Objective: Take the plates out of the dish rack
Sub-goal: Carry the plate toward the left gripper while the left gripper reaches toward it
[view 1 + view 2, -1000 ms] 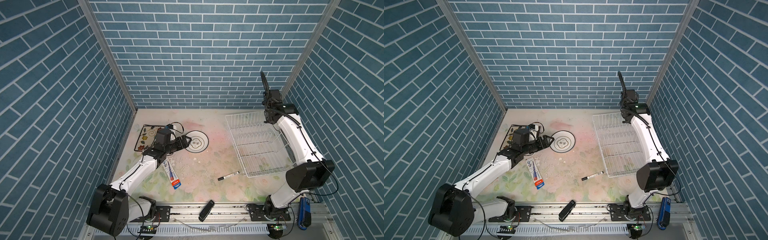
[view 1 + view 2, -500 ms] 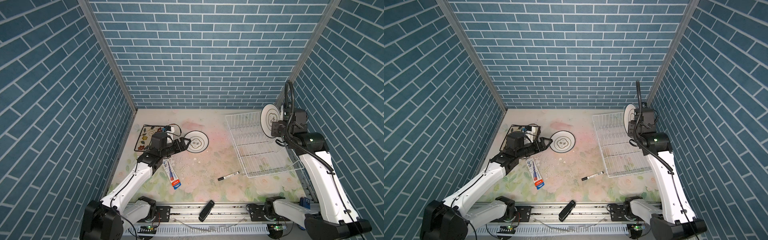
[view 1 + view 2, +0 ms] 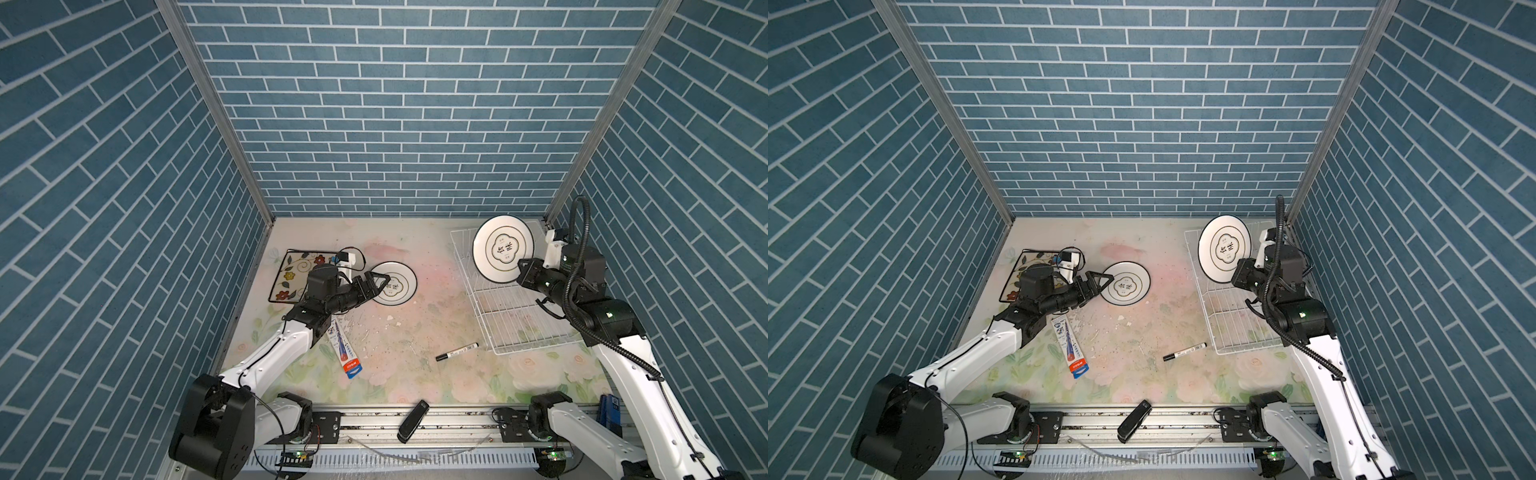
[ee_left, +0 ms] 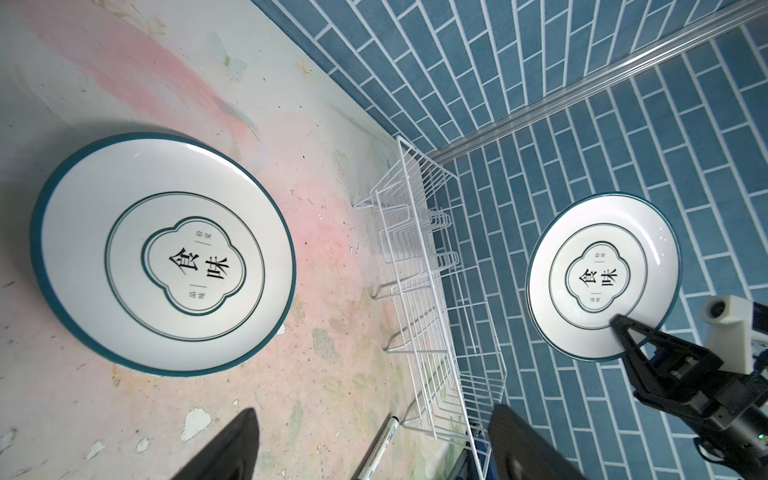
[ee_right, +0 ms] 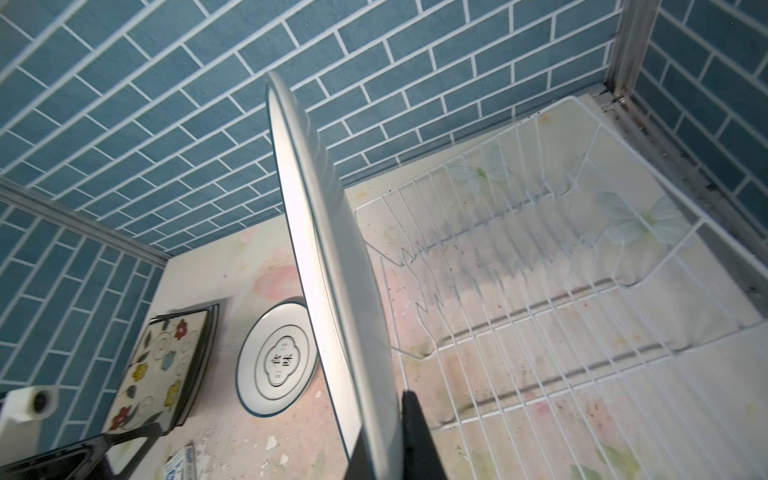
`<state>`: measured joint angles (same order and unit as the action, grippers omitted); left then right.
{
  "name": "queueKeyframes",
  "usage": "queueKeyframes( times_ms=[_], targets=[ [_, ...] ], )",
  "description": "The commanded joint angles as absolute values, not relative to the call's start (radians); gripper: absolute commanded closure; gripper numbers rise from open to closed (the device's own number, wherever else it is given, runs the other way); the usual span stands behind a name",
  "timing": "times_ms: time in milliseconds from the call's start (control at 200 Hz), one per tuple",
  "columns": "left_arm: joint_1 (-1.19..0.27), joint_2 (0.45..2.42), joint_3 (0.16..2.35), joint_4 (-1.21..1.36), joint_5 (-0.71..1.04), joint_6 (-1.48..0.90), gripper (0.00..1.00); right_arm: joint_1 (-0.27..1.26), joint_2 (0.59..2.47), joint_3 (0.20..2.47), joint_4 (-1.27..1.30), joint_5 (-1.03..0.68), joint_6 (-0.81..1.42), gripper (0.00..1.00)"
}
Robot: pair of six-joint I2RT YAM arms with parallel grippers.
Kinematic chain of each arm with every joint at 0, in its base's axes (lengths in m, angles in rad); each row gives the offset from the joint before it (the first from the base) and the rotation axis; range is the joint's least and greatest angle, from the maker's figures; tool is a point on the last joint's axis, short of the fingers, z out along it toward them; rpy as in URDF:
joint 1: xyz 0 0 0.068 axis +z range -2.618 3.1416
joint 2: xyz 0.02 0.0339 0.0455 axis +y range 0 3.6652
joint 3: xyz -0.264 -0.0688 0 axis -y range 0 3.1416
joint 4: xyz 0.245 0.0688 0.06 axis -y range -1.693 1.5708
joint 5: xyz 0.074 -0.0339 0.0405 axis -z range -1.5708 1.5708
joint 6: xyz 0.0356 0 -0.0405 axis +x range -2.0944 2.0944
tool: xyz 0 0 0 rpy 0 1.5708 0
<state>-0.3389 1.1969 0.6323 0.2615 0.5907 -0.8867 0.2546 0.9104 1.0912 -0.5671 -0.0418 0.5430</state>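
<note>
Right gripper pinches the upright round plate above the rack, frame right. I'd carry it clear of the wires, then tilt it flat. Left gripper is open, empty.

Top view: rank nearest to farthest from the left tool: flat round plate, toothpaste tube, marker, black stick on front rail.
1. Flat round plate, just ahead of the left tool.
2. Toothpaste tube, left front.
3. Marker, middle front.
4. Black stick, on front rail.
</note>
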Motion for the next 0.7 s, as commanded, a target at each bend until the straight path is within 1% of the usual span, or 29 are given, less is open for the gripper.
queueKeyframes(
  times_ms=[0, 125, 335, 515, 610, 695],
  targets=[
    [-0.344, 1.214, 0.609, 0.379, 0.616, -0.931, 0.11, 0.258, 0.885, 1.035, -0.406, -0.142, 0.667, 1.0],
    [-0.344, 1.233, 0.611, 0.406, 0.622, -0.945, 0.11, 0.258, 0.89, 1.005, -0.354, -0.181, 0.701, 1.0],
    [-0.344, 1.244, 0.609, 0.443, 0.637, -0.967, 0.11, 0.257, 0.907, 0.995, -0.35, -0.232, 0.706, 1.0],
    [-0.358, 1.208, 0.662, 0.341, 0.619, -0.899, 0.11, 0.256, 0.94, 0.966, -0.301, -0.299, 0.741, 1.0],
    [-0.369, 1.175, 0.66, 0.334, 0.587, -0.871, 0.11, 0.257, 0.956, 0.953, -0.263, -0.326, 0.765, 1.0],
    [-0.37, 1.165, 0.672, 0.324, 0.595, -0.859, 0.11, 0.259, 0.96, 0.933, -0.238, -0.344, 0.786, 1.0]
  ],
)
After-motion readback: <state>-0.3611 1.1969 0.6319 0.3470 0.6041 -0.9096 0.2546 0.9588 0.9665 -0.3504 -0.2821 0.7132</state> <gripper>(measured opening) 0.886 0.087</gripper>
